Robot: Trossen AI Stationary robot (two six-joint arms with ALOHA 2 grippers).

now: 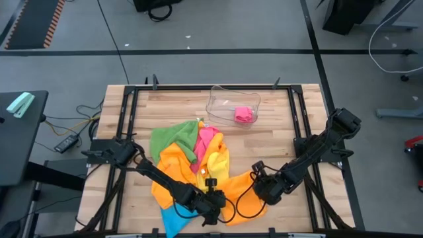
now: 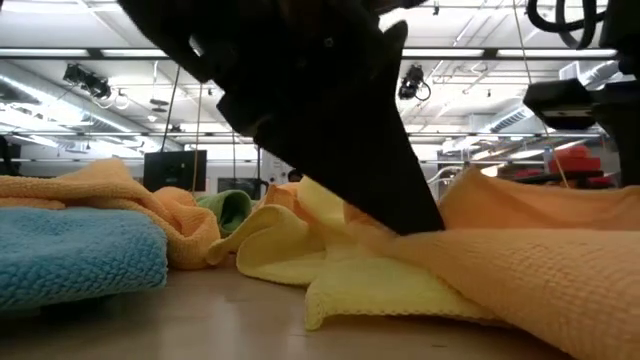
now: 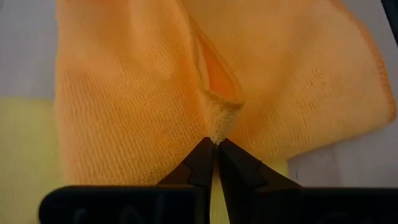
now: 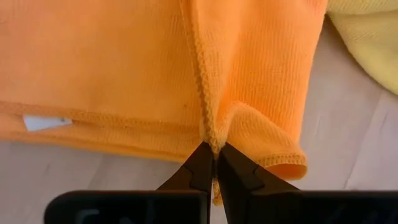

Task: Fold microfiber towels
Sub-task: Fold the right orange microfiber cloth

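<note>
On the left we see our left gripper low over the towel heap, its fingers pinched together on a stitched edge of the orange towel; a blue towel lies just beside it and a yellow towel just beyond it. Green and pink towels sit farther off. To the right, our right gripper clamps the same orange towel's hem. Well beyond both, a clear plastic tray holds a pink cloth.
</note>
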